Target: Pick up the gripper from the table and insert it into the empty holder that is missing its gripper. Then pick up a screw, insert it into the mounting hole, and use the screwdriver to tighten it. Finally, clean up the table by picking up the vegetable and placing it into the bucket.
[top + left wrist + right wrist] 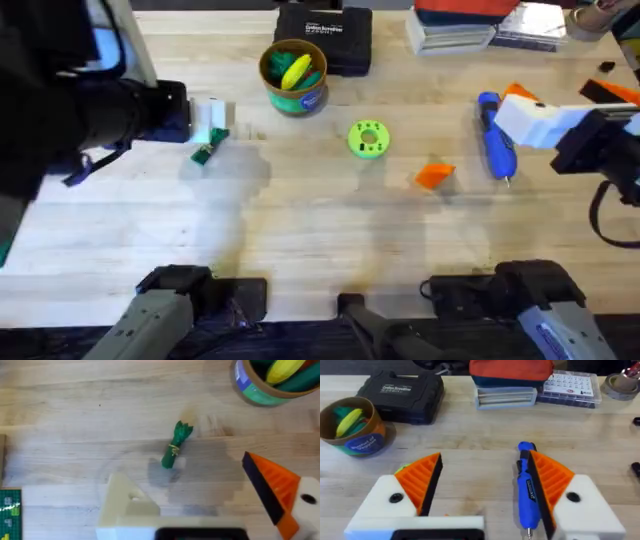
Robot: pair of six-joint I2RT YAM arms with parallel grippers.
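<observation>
Orange ribbed plastic wedge (433, 175) lies on the counter (300, 250) between green ring (368, 139) and blue screwdriver (495, 135); likely light, stiff, tapered, so pinch its flat sides near the base; left gripper (182, 470) and right gripper (484, 457) both gape empty.

Left gripper (210, 510) held above the counter's left edge, one finger mount bare. Right gripper (482, 490) at right edge, fingers spread wide.

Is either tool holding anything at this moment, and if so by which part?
Nothing is held. The right tool is open beside the screwdriver, and the left tool hangs over the vegetable without gripping it.
</observation>
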